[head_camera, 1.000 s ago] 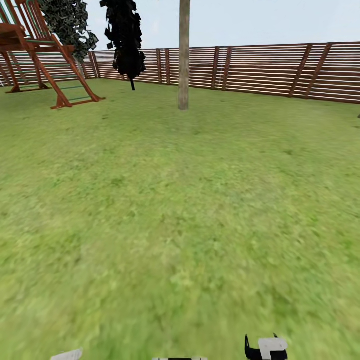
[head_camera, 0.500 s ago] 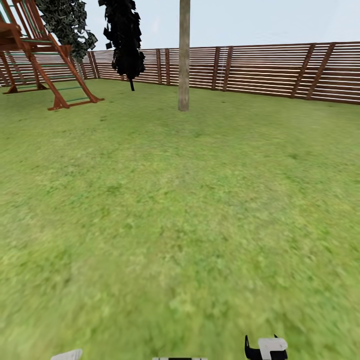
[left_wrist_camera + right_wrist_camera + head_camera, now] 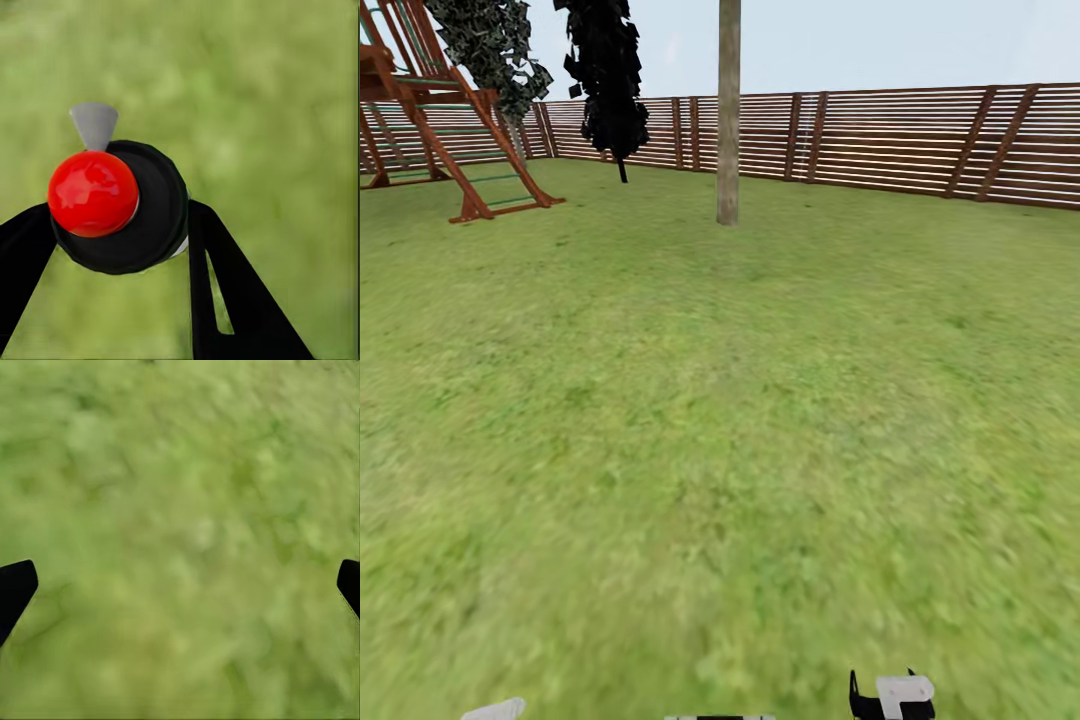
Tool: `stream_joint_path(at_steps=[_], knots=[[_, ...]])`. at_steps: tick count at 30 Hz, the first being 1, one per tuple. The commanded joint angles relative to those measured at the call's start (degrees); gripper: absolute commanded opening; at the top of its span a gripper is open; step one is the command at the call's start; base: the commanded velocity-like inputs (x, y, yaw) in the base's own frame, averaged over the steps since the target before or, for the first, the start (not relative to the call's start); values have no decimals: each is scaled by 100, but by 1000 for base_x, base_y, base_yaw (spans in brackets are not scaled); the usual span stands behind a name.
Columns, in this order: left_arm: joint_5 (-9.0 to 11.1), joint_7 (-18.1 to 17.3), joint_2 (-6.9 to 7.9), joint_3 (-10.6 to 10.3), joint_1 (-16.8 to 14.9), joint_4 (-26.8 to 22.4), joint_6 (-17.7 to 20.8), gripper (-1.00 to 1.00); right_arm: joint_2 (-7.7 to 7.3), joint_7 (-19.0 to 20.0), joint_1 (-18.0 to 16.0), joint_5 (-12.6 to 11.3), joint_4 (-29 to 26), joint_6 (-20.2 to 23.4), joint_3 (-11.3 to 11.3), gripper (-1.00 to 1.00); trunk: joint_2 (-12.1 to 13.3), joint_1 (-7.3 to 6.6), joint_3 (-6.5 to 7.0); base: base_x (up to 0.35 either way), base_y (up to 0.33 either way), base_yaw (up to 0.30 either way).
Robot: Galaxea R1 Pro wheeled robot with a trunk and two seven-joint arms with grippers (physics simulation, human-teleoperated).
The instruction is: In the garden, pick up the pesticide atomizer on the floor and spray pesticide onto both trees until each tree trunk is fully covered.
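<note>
The left gripper (image 3: 120, 232) is clamped on the sprayer (image 3: 120, 206), red knob up, presumably carried ready for use. The right gripper (image 3: 180, 585) hangs spread wide over grass. 1 pale tree trunk (image 3: 728, 110) stands ahead near the fence (image 3: 920, 140), open lawn (image 3: 720, 450) between.

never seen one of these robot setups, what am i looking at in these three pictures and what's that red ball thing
It is a wheeled, two-armed robot in a simulated garden. The head camera looks over the grass lawn towards a pale tree trunk, a black cypress-like tree, a wooden play frame and a slatted fence. The other two cameras sit near each claw, looking down along its fingers at grass. The left claw is shut on the pesticide atomizer: the red ball is its top, with a grey nozzle beside it. The right claw is open, holding nothing.
</note>
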Motion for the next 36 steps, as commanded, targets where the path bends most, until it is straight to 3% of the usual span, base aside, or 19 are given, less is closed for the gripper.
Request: stream_joint_path(at_steps=[1,36], knots=[[2,-3,0,1,0,0,0,-100,2,0,0,0,0,1,0,100,0,0,0,340,0,0],[1,-4,0,1,0,0,0,-100,5,0,0,0,0,0,0,100,0,0,0,340,0,0]])
